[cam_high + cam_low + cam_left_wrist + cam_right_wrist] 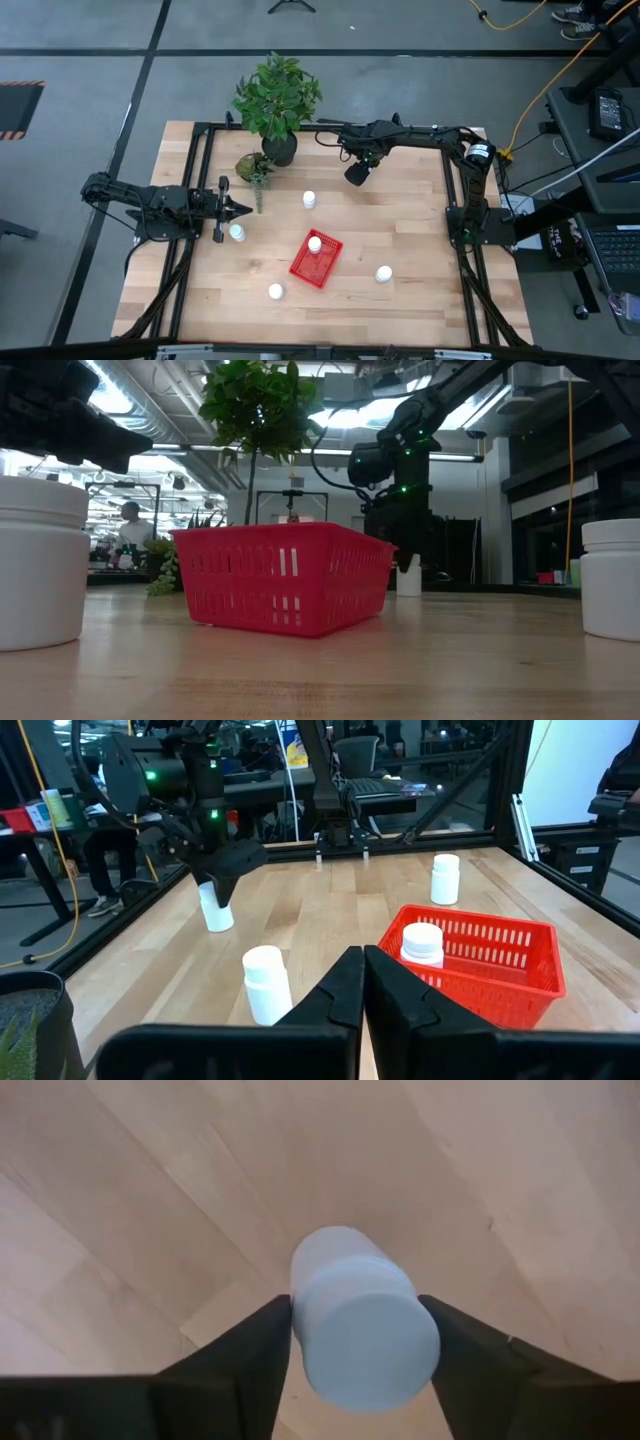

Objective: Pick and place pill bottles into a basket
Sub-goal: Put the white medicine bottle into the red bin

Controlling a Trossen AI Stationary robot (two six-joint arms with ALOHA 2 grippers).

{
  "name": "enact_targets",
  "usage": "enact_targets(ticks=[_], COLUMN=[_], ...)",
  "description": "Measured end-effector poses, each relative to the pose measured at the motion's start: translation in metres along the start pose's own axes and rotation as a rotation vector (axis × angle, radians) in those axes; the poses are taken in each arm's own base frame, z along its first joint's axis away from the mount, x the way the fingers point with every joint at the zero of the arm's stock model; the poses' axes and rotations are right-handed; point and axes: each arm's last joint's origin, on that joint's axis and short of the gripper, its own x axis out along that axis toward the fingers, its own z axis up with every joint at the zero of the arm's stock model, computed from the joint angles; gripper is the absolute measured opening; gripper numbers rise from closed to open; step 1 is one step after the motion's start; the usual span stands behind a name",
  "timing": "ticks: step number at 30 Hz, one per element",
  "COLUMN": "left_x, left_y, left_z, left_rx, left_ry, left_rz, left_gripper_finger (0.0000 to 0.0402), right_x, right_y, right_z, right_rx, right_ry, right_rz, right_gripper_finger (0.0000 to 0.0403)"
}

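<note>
The red basket [303, 268] lies mid-table and holds one pill bottle [315, 243], which also shows in the left wrist view [422, 942]. Loose bottles stand upright on the table at several spots [309, 199], [237, 232], [384, 273], [275, 291]. My right gripper [355, 175] is at the far middle of the table, pointing down, closing on another bottle [365, 1320]. My left gripper [243, 209] is shut and empty at the table's left, just beyond the bottle at its near side. My right gripper has the pill bottle's top end [330, 1295] between its two fingers, one on each side. The fingers come from above, pointing down. The bottle stands upright below them [215, 910]; I cannot tell whether its base is on the table or just clear.
A potted plant [277, 100] stands at the far edge, and a smaller plant [255, 168] is just beyond my left gripper. Black frame rails run along the table's sides. Bare wood lies along the near edge and right of the basket.
</note>
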Motion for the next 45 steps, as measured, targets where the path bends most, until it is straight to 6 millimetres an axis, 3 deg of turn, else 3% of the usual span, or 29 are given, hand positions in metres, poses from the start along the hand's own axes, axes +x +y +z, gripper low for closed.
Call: enact_targets(ticks=[6,18,26,34,45], left_x=[0.0,0.0,0.0,0.0,0.0], left_y=[0.0,0.0,0.0,0.0,0.0], left_z=[0.0,0.0,0.0,0.0,0.0], left_rx=[0.0,0.0,0.0,0.0,0.0], left_ry=[0.0,0.0,0.0,0.0,0.0], left_rz=[-0.001,0.0,0.0,0.0,0.0], left_gripper_finger=[0.0006,0.0008,0.0005,0.0006,0.0008], right_x=[-0.002,-0.01,-0.056,-0.093,-0.133], right_y=[0.001,0.035,0.064,0.12,0.207], right_z=[0.0,-0.011,-0.02,-0.039,-0.109], right_rx=[-0.012,-0.161,-0.24,-0.382,-0.613], right_ry=[-0.005,-0.013,-0.092,-0.181,-0.268], right_rz=[0.003,0.017,0.016,0.062,0.151], right_gripper_finger=[0.0161,0.016,0.0155,0.0155,0.0155])
